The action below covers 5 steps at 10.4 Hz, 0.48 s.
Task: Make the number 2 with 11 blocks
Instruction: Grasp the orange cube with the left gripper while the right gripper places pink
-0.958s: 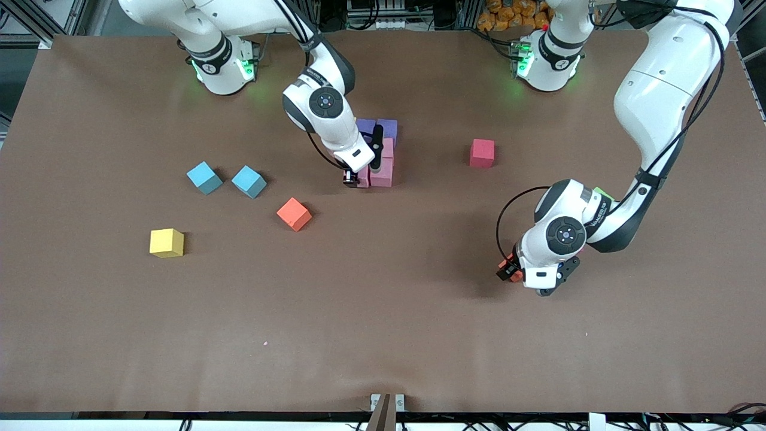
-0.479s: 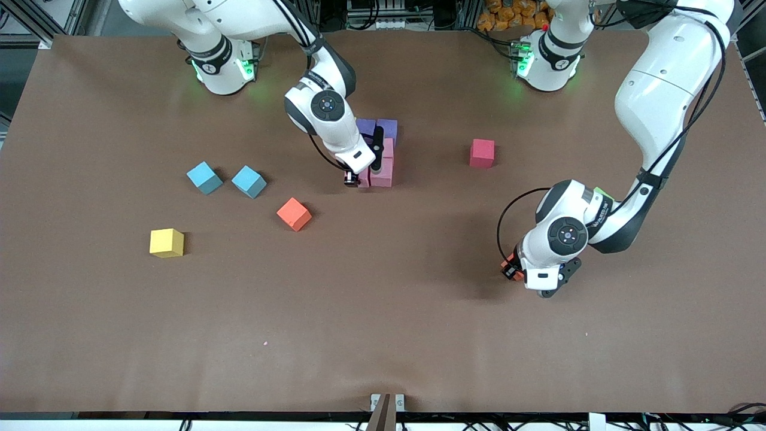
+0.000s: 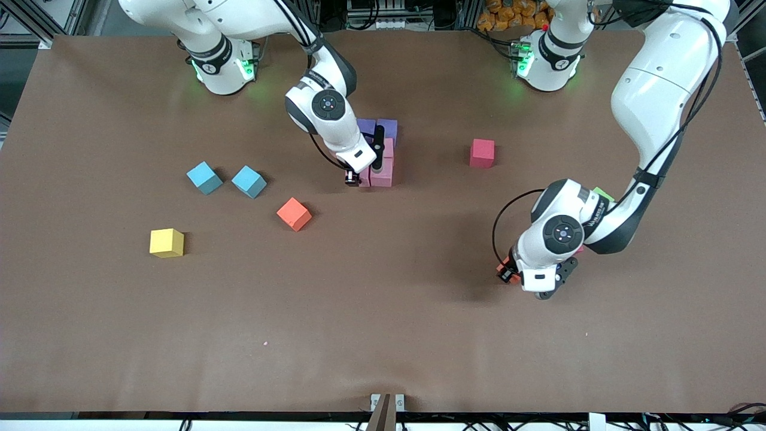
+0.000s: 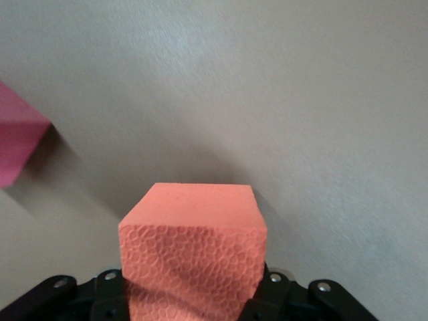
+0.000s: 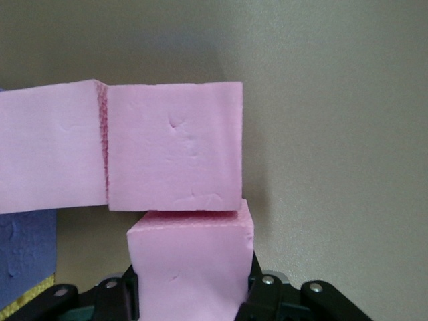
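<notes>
From the high front camera, the brown table (image 3: 383,335) has a dull, papery surface. The right gripper (image 3: 359,175) is down at the cluster of blocks in the middle, its fingers shut on a pink block (image 3: 363,178) that touches the start of the number 2 (image 3: 383,149): two purple cubes (image 3: 377,127) side by side farthest from the camera, and pink cubes (image 3: 383,167) nearer, all touching. A red block (image 3: 482,152) sits apart toward the left arm's end. Toward the right arm's end lie two light blue cubes (image 3: 226,179), an orange block (image 3: 294,214) turned on the diagonal and a yellow block (image 3: 166,243) nearest the camera. A corner of a green block (image 3: 603,194) peeks out past the left arm. The left gripper (image 3: 519,274) is low over the table, with a bit of orange showing at its fingers.

In the left wrist view, the fingers are closed on an orange foam block (image 4: 194,257); its side is pressed with a honeycomb pattern and its top is smooth and matte. A reddish-pink corner (image 4: 19,142) shows at the edge.

In the right wrist view, the held pink block (image 5: 190,264) butts against a row of two pink cubes (image 5: 120,155), their foam faces soft and slightly dented. A purple face (image 5: 25,247) shows at the edge.
</notes>
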{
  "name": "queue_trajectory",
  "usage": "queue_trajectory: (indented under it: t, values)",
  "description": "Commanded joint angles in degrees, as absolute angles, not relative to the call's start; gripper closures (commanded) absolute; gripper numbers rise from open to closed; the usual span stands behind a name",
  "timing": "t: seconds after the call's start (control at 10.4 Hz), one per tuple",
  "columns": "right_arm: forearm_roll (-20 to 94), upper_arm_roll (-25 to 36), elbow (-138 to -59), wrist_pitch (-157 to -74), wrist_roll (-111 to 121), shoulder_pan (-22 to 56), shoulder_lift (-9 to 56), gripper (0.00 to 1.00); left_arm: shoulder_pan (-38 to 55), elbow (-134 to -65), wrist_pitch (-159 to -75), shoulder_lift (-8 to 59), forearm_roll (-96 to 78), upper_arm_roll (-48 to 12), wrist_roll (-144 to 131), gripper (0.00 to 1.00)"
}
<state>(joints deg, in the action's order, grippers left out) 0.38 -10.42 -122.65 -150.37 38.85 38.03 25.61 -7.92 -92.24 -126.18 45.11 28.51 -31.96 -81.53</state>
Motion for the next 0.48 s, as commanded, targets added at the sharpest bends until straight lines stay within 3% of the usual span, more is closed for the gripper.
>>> queue_trajectory:
  t: [0.0, 0.19, 0.38]
  values:
    - [-0.44, -10.46, -122.61, -150.91, 37.62, 38.58, 25.84, 0.5, -6.42, -92.28, -125.16, 43.59, 28.56, -32.34, -87.16, 0.55]
    - [-0.44, -10.46, -122.61, -150.91, 37.62, 38.85, 25.84, 0.49, -6.5, -92.29, -124.55, 42.81, 28.48, -34.45, -92.0, 0.55]
    - [-0.44, -10.46, -122.61, -153.0, 37.62, 38.93, 26.63, 0.37, -6.5, -92.29, -124.28, 42.63, 28.04, -35.94, -97.36, 0.55]
